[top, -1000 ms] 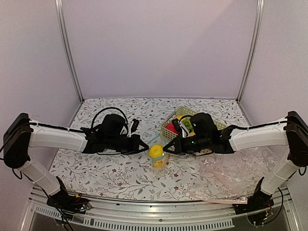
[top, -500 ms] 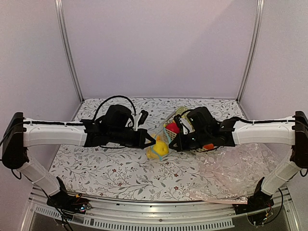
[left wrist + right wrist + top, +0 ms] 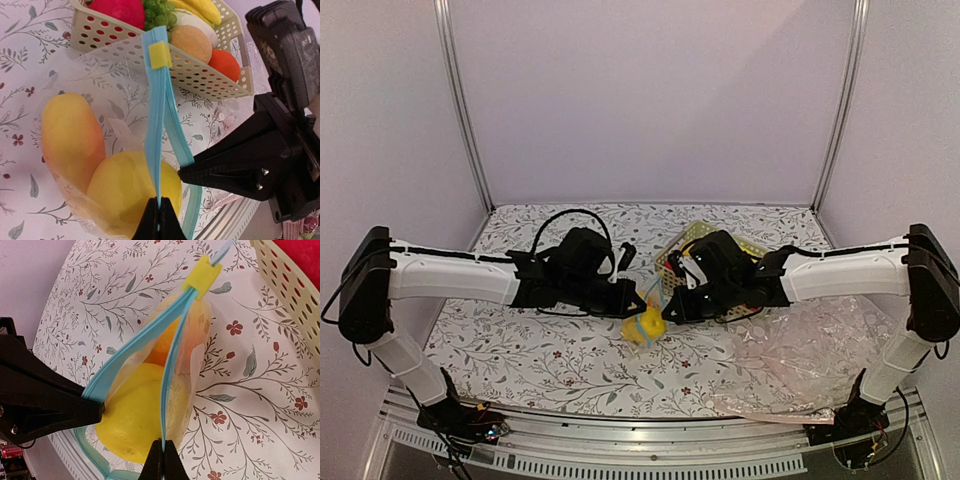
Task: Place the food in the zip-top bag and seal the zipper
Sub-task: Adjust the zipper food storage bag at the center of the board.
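Fingers of my left gripper [image 3: 160, 222] pinch one zipper [image 3: 161, 125] lip, my right gripper [image 3: 163, 462] clamps the other. Zip-top bag [image 3: 120, 127] between them, beside basket [image 3: 210, 80], mouth apart, holding yellow fruit [image 3: 131, 187] and orange-yellow fruit [image 3: 70, 137].

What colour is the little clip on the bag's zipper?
Yellow slider, on the light blue zipper; clearest in the right wrist view.

I see a pale lilac back wall [image 3: 650, 100] filling the upper frame, with a slanting metal post at left [image 3: 460, 110] and another at right [image 3: 840, 110]. Below is a table in floral cloth [image 3: 550, 370], with a metal rail [image 3: 650, 440] along the bottom edge. The light is soft and even.
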Motion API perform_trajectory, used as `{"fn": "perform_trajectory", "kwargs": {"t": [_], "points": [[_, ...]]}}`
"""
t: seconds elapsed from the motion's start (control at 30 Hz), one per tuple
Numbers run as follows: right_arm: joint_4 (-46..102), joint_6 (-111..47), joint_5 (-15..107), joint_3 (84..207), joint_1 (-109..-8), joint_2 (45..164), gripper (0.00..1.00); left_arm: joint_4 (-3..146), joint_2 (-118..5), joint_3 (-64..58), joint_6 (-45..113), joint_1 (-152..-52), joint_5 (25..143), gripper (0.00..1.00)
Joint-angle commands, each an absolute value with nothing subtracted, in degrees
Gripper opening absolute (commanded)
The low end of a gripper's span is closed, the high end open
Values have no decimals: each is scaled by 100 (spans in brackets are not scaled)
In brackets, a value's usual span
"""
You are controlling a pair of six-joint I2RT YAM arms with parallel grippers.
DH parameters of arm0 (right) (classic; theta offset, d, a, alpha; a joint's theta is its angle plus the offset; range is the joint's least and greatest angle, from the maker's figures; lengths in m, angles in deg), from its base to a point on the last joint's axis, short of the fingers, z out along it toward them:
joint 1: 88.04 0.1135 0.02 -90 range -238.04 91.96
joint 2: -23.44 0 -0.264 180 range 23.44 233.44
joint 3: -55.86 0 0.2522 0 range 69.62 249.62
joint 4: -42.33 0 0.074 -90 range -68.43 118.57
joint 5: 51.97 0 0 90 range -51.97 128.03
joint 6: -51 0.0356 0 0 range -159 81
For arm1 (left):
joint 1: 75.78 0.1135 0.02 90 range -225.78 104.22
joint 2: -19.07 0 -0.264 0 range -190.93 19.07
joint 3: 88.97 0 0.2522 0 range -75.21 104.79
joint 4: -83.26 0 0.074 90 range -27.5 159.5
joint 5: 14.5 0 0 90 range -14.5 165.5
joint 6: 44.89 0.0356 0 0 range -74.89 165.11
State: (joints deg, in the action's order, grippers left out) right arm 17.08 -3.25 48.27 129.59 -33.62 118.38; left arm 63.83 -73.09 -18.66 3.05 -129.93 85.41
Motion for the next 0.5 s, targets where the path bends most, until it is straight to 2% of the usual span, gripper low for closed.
{"fn": "perform_trajectory", "kwargs": {"t": [0.0,0.47], "points": [[2088,-203,4952,13151,-3269,11954,0,6609,-7416,-1781,156,-13164,8677,0],[2389,-14,5089,13169,-3210,12082,0,7295,-7673,-1860,-210,-13281,8842,0]]}}
